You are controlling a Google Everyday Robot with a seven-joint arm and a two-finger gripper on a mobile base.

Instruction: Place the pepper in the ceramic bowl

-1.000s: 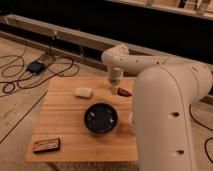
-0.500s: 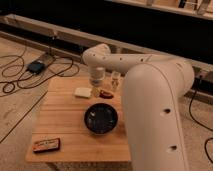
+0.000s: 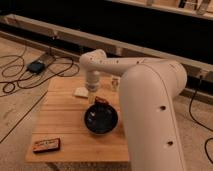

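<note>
The big white arm is reaching in from the right and bending down over the wooden table. Open room is lying at the left. The gripper is hanging just above the black ceramic bowl, with the pepper right beside it.

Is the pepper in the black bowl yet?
Not yet. The gripper hangs over the far rim of the ceramic bowl, and the pepper shows as a red-orange bit right beside it, above the rim. So carrying it over looks done; dropping it in is left. The bowl looks empty.
</note>
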